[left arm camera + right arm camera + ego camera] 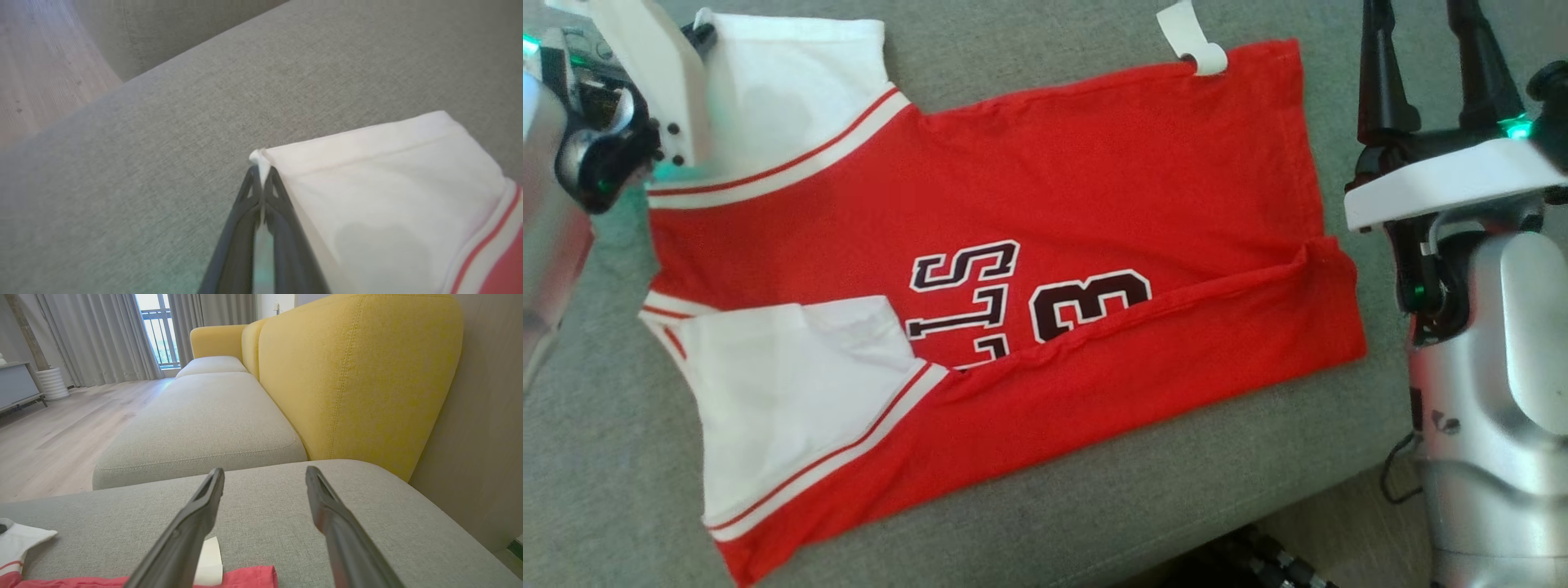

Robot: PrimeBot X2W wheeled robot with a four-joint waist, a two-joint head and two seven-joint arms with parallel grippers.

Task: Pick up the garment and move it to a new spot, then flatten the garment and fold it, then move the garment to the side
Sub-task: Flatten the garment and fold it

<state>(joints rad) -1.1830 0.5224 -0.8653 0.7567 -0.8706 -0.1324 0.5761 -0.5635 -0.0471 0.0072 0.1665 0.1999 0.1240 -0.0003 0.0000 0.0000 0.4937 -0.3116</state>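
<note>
Right now the left gripper (261,173) has its jaws pinched shut on the very corner of the white sleeve (388,183), with a small tuft of cloth poking past the tips at the centre of the left wrist view. The right gripper (264,473) hangs with jaws spread wide and nothing between them. In the head view it sits at the upper right, just beside the hem of the garment (1094,180). That red jersey lies spread across the middle of the head view on the grey cushion (1029,523), its lower long side already turned over the body.

The step in hand looks like folding the upper sleeve inward. To do it well, I'd lift the corner only slightly, carry it down-frame so the crease falls along the striped trim, and lay it flat before releasing. The pinch is small and could slip, so the pull should be gentle.

The turned-over flap covers part of the black lettering (980,294). In the head view the left fingertips sit behind the pale wrist housing, and the white tag (1192,41) at the top edge is too blurred to read.
</note>
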